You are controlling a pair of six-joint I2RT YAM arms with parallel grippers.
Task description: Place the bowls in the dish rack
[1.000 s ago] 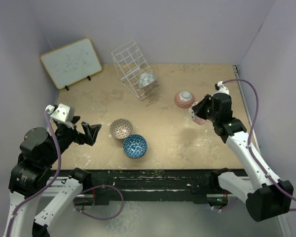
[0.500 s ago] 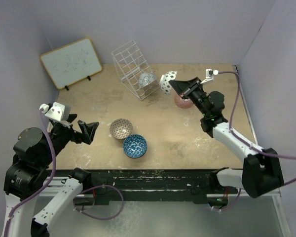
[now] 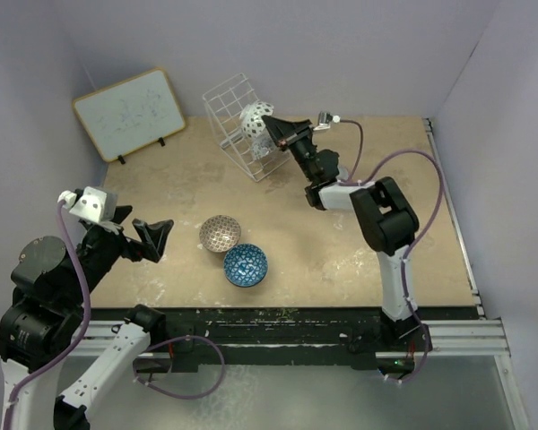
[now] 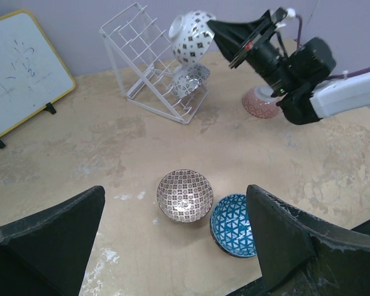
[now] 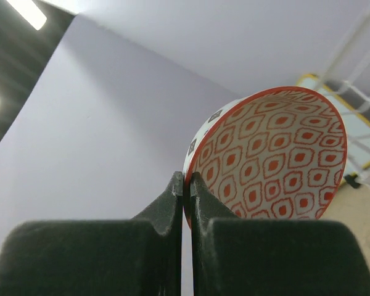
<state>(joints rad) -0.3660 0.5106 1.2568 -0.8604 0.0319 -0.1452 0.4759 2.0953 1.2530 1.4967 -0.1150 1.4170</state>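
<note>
I see a tan, scuffed wooden table [image 3: 341, 251]. A wood-framed whiteboard [image 3: 129, 113] stands propped at the upper left, and the white wire dish rack [image 3: 226, 121] stands at upper centre. Near the middle, a brown patterned bowl [image 3: 220, 233] and a blue patterned bowl [image 3: 245, 265] sit upright, just beside each other. My left wrist view shows a pink bowl [image 4: 259, 103] on the table right of the rack, seemingly overturned.

No legible text, labels or numbers; whiteboard [image 3: 128, 113] scribbles faint, unreadable.
</note>
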